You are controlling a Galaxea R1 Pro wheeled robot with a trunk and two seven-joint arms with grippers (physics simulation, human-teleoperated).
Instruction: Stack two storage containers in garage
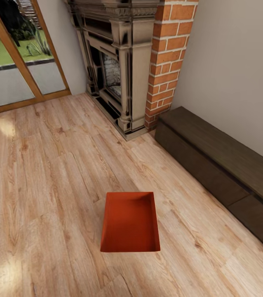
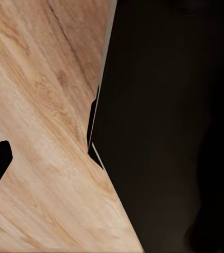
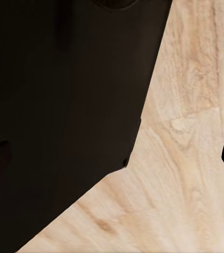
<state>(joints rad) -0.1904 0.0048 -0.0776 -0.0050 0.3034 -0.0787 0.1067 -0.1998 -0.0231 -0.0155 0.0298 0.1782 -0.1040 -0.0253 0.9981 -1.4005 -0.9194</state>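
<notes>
Though the tools' state cannot be told, one unlabelled storage container on plank floor near fireplace.

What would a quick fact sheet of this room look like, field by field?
room: living room with a light wood plank floor
container: one orange-red bin, open-topped, empty, upright on the floor
fireplace: brick and carved surround, beyond the bin
bench: long dark low unit along the right wall
door: glass, wood-framed, garden outside
fingers: state unreadable
</notes>
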